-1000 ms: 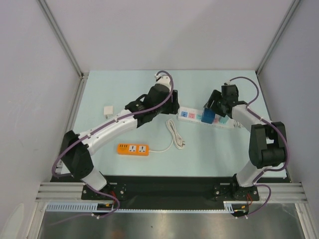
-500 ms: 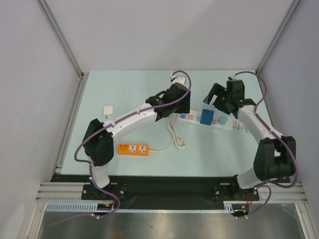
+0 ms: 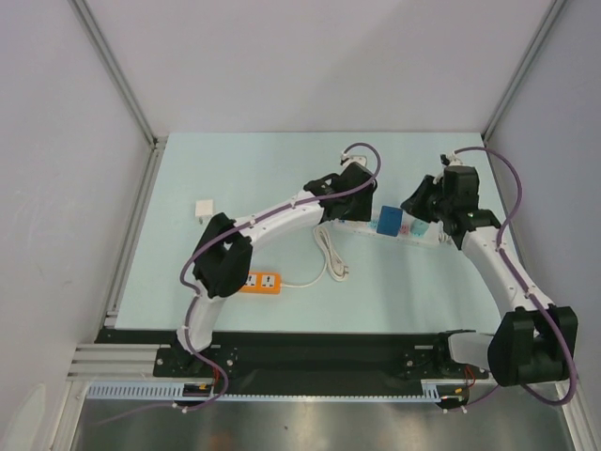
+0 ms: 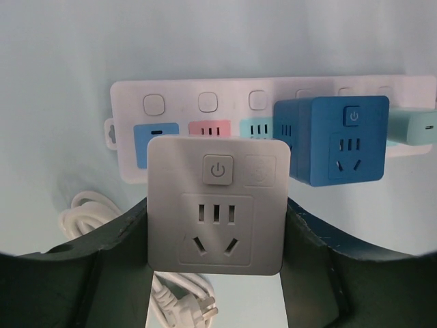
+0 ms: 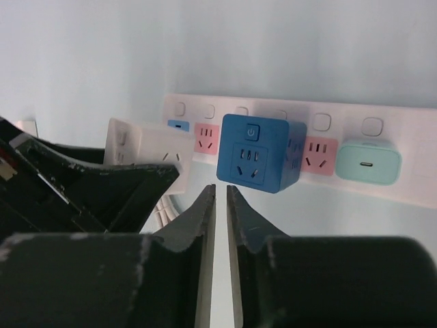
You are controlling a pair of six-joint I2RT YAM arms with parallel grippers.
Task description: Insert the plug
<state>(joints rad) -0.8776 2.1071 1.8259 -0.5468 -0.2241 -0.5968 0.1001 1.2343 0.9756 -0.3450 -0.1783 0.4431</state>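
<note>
The blue cube plug [image 3: 386, 220] sits on the white power strip [image 3: 430, 236], seated in the strip's middle [image 4: 334, 140] with its socket face up [image 5: 254, 154]. My right gripper [image 5: 220, 191] hovers just short of it, its jaws drawn together to a thin slit with nothing between them; from above it is right of the plug [image 3: 421, 202]. My left gripper [image 4: 217, 225] is shut on a white cube adapter [image 4: 217, 205], held just in front of the strip's left end [image 4: 177, 102]. From above, the left gripper [image 3: 343, 202] covers that end.
A mint charger [image 5: 371, 160] is plugged in right of the blue plug. A white cable with a three-pin plug [image 3: 331, 254] trails from the orange strip. An orange power strip [image 3: 260, 281] lies near the left arm. A small white square block [image 3: 204, 208] rests at far left.
The right gripper has come off the blue plug, drawn upward and closed. The left arm has stretched rightward, bringing the white cube adapter to the strip's left end.
</note>
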